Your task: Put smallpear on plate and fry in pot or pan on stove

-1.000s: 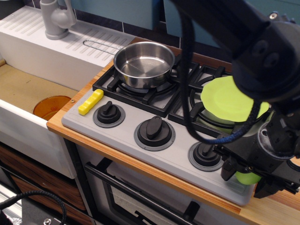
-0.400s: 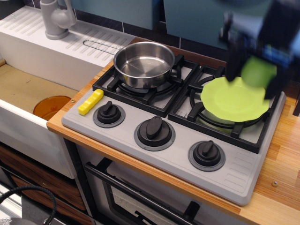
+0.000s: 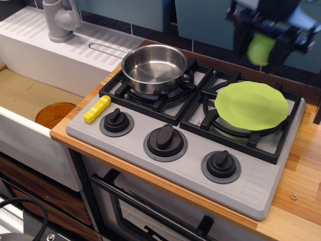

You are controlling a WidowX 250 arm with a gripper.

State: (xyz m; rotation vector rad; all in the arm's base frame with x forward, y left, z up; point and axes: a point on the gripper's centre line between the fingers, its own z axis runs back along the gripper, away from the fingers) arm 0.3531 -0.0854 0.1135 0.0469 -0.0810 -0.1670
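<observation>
My gripper [image 3: 262, 47] is blurred at the top right, above and behind the plate, shut on the light-green smallpear [image 3: 261, 49]. The lime-green plate [image 3: 251, 105] lies flat on the right burner grate of the grey stove [image 3: 165, 165]. The yellow ridged fry [image 3: 97, 109] lies on the stove's front left corner, next to the left knob. The steel pot [image 3: 154, 68] stands empty on the left burner.
Three black knobs [image 3: 165, 138] line the stove front. A white sink with a grey tap [image 3: 60, 20] is at the left, with an orange disc [image 3: 54, 114] in the basin. Wooden counter [image 3: 306, 165] lies to the right.
My gripper has lifted the smallpear from the stove's front right corner and carried it up and back, past the plate's far edge. The arm no longer covers the right side.
</observation>
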